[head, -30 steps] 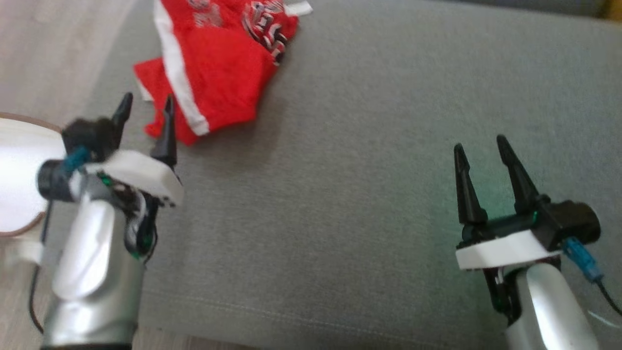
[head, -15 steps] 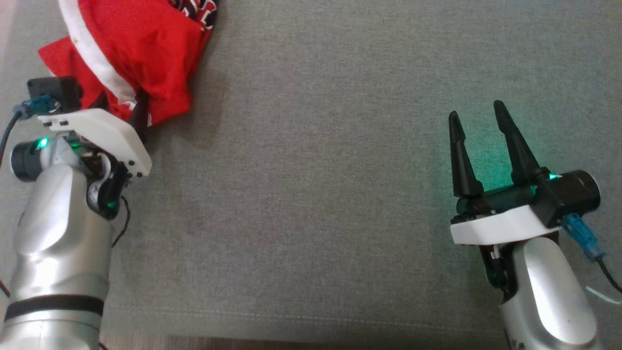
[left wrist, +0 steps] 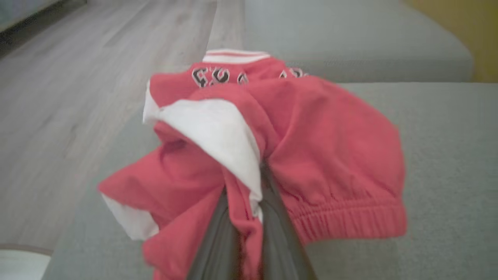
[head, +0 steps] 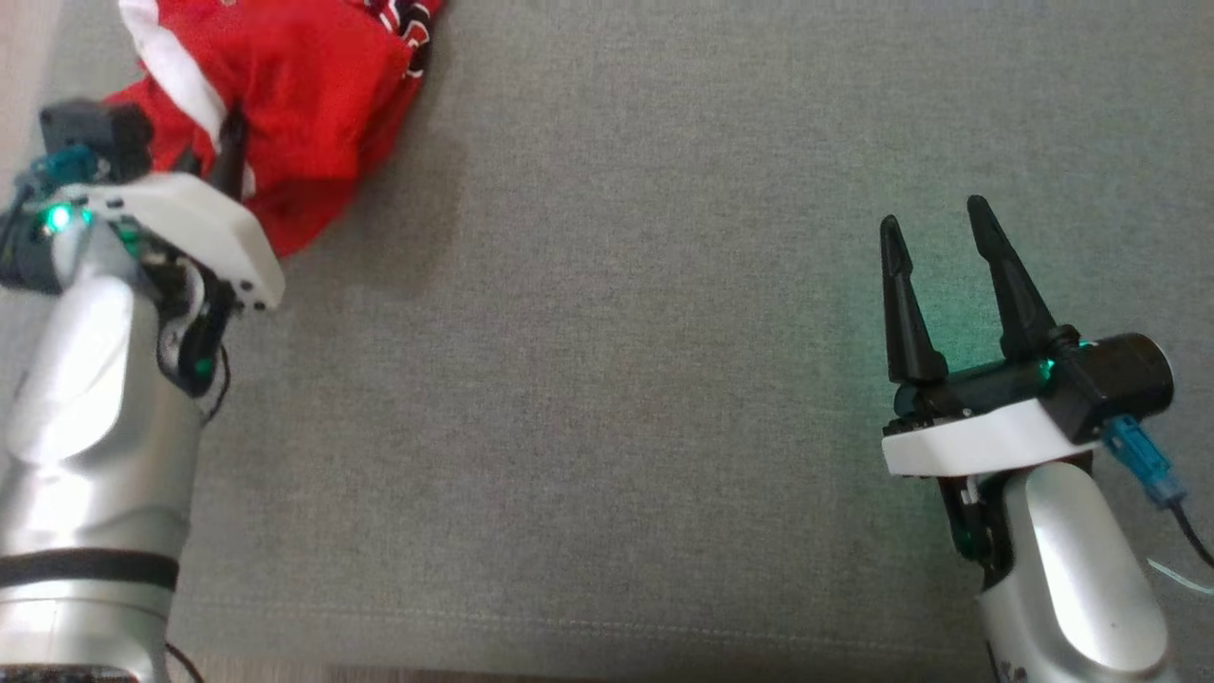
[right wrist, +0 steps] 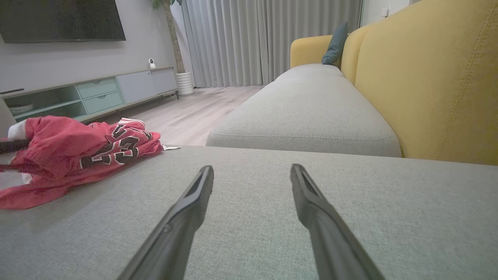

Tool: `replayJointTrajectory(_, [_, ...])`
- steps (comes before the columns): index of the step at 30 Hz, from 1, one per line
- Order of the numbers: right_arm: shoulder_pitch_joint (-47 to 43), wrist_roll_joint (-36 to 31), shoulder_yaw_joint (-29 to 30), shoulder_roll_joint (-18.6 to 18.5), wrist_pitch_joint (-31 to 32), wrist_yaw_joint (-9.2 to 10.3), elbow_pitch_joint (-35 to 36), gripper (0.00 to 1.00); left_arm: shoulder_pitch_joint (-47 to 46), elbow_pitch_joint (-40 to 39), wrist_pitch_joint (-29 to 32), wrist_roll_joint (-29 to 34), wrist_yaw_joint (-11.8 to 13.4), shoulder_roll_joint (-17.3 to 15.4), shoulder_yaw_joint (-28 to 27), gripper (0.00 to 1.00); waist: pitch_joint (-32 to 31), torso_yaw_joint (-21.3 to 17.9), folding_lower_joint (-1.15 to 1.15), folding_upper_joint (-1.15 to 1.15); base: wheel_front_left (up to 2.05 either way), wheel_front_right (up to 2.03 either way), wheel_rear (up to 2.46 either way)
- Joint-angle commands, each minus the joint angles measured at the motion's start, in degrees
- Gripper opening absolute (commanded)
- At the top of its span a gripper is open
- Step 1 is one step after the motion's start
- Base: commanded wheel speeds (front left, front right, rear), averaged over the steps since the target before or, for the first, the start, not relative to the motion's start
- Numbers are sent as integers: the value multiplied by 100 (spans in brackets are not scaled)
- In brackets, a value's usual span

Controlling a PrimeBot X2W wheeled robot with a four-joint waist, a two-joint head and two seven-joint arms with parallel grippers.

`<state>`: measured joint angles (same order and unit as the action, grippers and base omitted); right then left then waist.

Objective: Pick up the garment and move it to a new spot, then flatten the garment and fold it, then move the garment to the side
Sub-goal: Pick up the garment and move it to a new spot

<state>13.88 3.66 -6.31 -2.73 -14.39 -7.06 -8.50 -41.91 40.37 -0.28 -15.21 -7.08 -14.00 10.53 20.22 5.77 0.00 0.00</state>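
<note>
Left wrist view: left jaws were wide open a second ago, now pinched shut on a bunched fold of the garment [left wrist: 330, 155], heaped just ahead of them on the sofa seat [head: 616, 379]. Grasp looks made; lift next. Right jaws spread wide, empty, well apart.

The grey woven sofa cushion [head: 607, 379] lies bare through the middle of the head view, from twelve o'clock down to six, giving wide room to pass. At eleven o'clock the crumpled red jersey garment [head: 322, 95] bulks up, the left gripper [head: 224, 142] pinched on its cloth, and that arm's silver forearm [head: 85, 427] blocks eight o'clock. The right gripper [head: 934, 228], fingers spread, stands at four o'clock with bare cushion around its tips. In the right wrist view a yellow upholstered backrest [right wrist: 428, 77] walls off two o'clock.
</note>
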Motion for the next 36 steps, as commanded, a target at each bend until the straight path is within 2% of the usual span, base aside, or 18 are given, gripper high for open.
replayJointTrajectory(1, [82,47,-106,-15,-61,-43,141,100,-330,-294,-94,56,-17,-325,-116,0,-87,7,0,0,0,0,0])
replayJointTrajectory(6, [2,132,-73,-15,-61,-43,113,100,-499,-805,-198,203,-25,-484,107,0,-344,-39,0,0,0,0,0])
replayJointTrajectory(10, [-64,178,-35,-15,-61,-43,94,100,-636,-1359,-130,279,-30,-485,352,0,-551,-127,0,0,0,0,0])
replayJointTrajectory(18, [-187,325,-60,-15,-61,-43,70,100,-902,-2510,174,216,-38,-237,1193,0,-897,-524,0,0,0,0,0])
replayJointTrajectory(19, [-187,325,-60,-15,-61,-43,70,100,-902,-2510,174,216,-38,-237,1193,0,-897,-524,0,0,0,0,0])
replayJointTrajectory(24, [-222,394,16,-15,-61,-43,103,100,-1007,-3001,355,51,-39,-152,1889,0,-984,-893,0,0,0,0,0])
replayJointTrajectory(29, [-236,418,229,-15,-61,-43,191,100,-857,-3058,507,-157,-40,-114,2529,0,-897,-1247,0,0,0,0,0])
replayJointTrajectory(36, [-244,432,578,-15,-61,-43,331,100,81,-2556,438,-492,-40,-22,3199,0,-689,-1573,0,0,0,0,0])
